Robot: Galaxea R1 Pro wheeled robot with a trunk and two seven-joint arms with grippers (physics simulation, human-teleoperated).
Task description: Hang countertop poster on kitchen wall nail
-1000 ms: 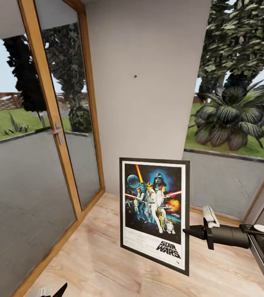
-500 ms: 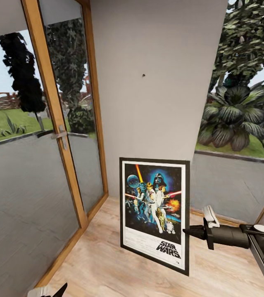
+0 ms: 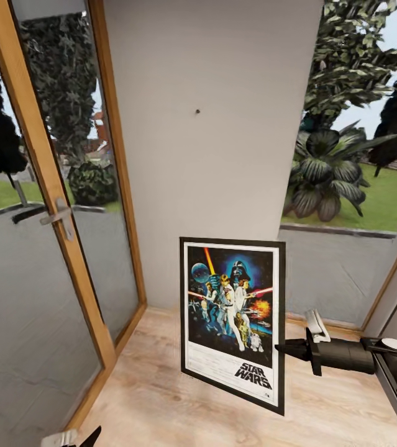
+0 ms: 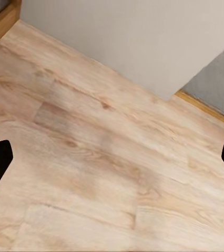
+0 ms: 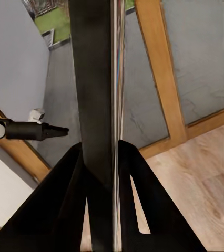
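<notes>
The poster [image 3: 232, 316] hangs upright in front of me, black-framed, with colourful figures and the "STAR WARS" logo at its bottom. My right gripper [image 3: 283, 349] is shut on its right edge. In the right wrist view the poster [image 5: 97, 79] shows edge-on, clamped between the two black fingers [image 5: 64, 205]. A tiny dark wall nail [image 3: 197, 112] sticks out of the pale grey wall, well above the poster's top. My left gripper [image 3: 83, 437] is low at the left; in its wrist view the left gripper [image 4: 112, 160] stands open over the wood floor. The kitchen countertop is out of view.
A wood-framed glass door [image 3: 55, 186] with a metal handle [image 3: 58, 217] runs along the left. A tall window [image 3: 347, 186] onto garden plants stands right of the grey wall [image 3: 217, 186]. Light wood floor [image 3: 148, 391] lies below.
The whole picture has shifted, so the camera has moved; door frame and nail now sit further left. The poster stays in my right gripper, in the same pose.
</notes>
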